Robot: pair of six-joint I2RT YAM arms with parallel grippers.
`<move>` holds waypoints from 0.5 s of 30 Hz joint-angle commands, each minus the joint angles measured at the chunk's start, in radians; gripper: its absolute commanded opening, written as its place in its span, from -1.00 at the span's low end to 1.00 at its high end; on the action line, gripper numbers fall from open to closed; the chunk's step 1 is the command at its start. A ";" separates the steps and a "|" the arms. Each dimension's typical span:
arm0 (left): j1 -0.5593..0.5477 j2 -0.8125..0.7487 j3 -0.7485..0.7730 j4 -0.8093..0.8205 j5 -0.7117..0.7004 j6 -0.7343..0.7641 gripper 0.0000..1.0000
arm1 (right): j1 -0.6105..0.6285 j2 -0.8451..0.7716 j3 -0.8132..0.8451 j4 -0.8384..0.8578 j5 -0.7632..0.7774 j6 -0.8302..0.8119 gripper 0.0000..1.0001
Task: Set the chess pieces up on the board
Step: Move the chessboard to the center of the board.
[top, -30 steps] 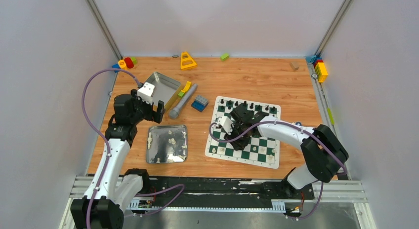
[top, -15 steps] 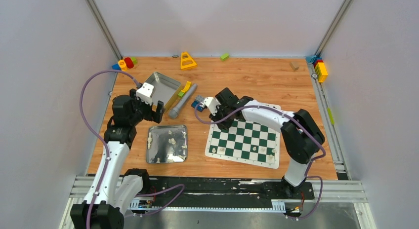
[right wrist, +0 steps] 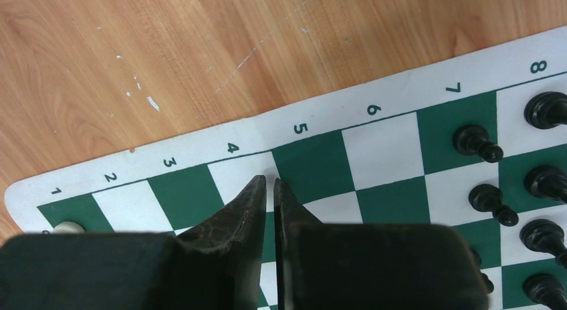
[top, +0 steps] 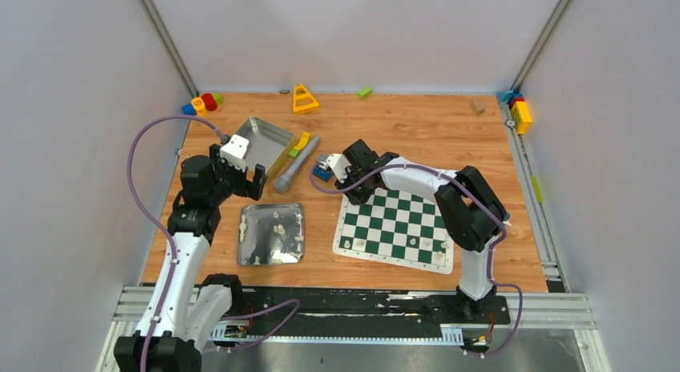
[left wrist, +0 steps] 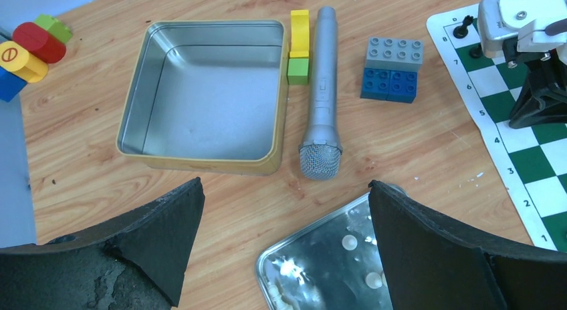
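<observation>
Several black pieces stand upright on the rows marked 7 and 8 of the board, per right wrist view. Of the white pieces, we note one at the row-1 corner. The top view shows a few more cream dots on the near rows, type not legible. Board lies flat on the wooden table, right of centre, slightly skewed to the table edge.

R gripper: fingers drawn together, only a thin slit between them, nothing seen in it. Tips sit over the board by marks 4 and 5 – contact w/ the mat cannot be confirmed.

L gripper: fingers spread wide, holding nothing, above bare wood between the square tin and the silver tray. Further white pieces lie loose in that tray.

Other items, left wrist view:
- Grey microphone just beside the tin's right wall, head toward the tray.
- Yellow-and-green block between tin and mic handle.
- Blue-and-grey brick between mic and board, apart from both.
- Coloured blocks – red, yellow, green, blue – clustered at the table's far-left corner.
</observation>
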 commanded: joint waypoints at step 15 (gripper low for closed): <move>0.000 -0.027 0.019 0.025 -0.035 0.021 1.00 | 0.042 0.047 0.017 0.009 -0.138 0.037 -0.81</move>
